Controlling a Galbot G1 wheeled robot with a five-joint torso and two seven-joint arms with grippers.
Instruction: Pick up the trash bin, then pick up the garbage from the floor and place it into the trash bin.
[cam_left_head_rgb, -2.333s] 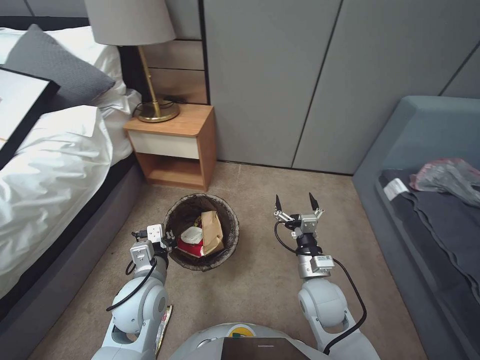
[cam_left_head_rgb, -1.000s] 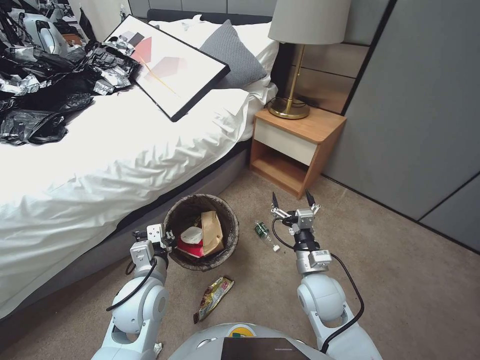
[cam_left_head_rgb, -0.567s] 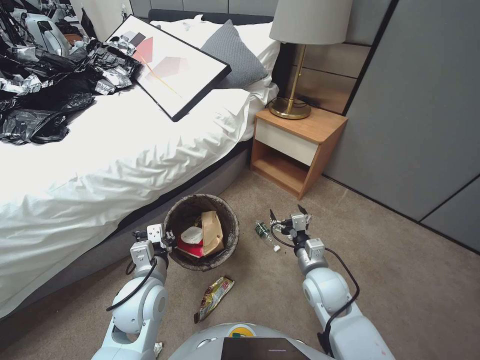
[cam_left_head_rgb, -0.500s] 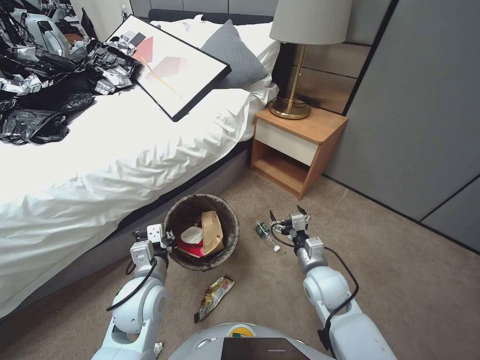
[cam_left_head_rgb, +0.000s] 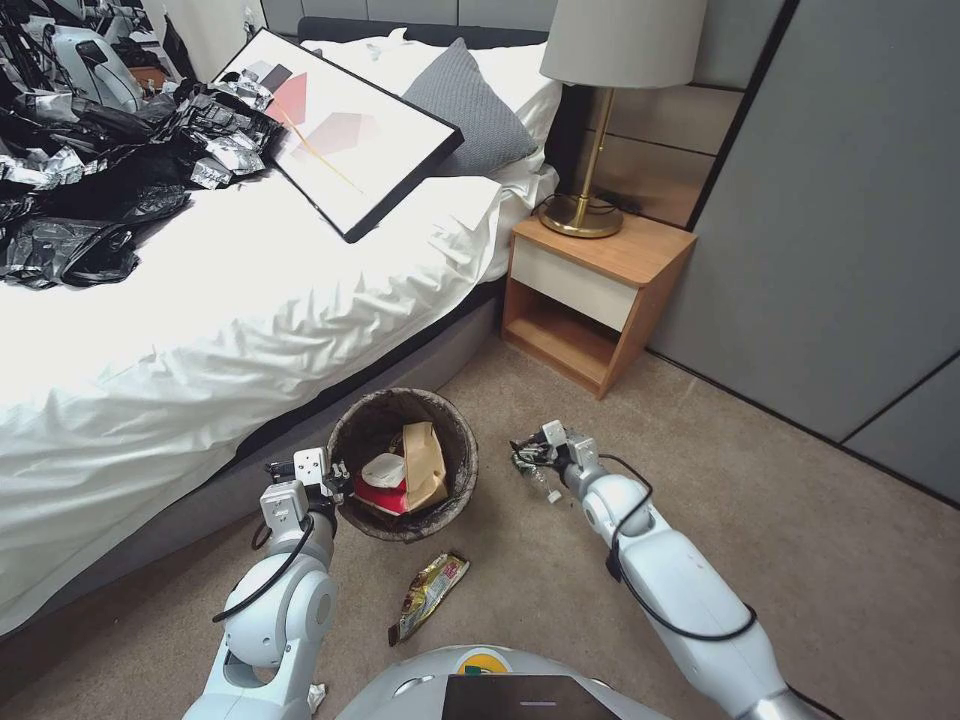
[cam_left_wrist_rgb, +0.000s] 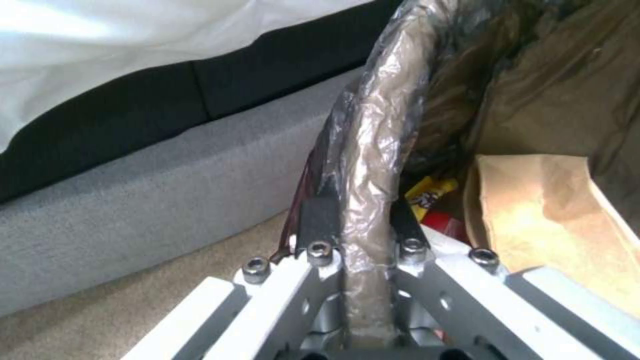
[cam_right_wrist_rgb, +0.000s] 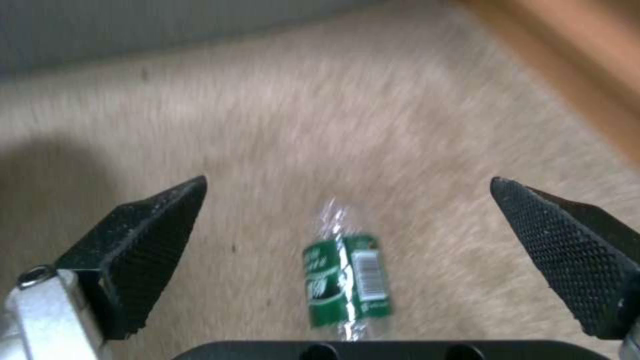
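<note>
On the beige carpet beside the bed, the left gripper (cam_left_wrist_rgb: 360, 235) has its fingers clamped on the bag-lined rim of the small round trash bin (cam_left_head_rgb: 403, 465), while the right gripper (cam_right_wrist_rgb: 347, 250), fingers spread wide apart, hangs over the green-labelled clear plastic bottle (cam_right_wrist_rgb: 347, 282) lying on the floor just beside the bin.

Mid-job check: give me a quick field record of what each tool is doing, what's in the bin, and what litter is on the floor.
left tool: shut on the trash bin rim, by the bed
right tool: open, low over the green-labelled bottle, one finger on each side
bottle state: lying on the carpet, not gripped
bin contents: tan paper bag, white cup, red packet
floor litter: snack wrapper in front of the bin
</note>
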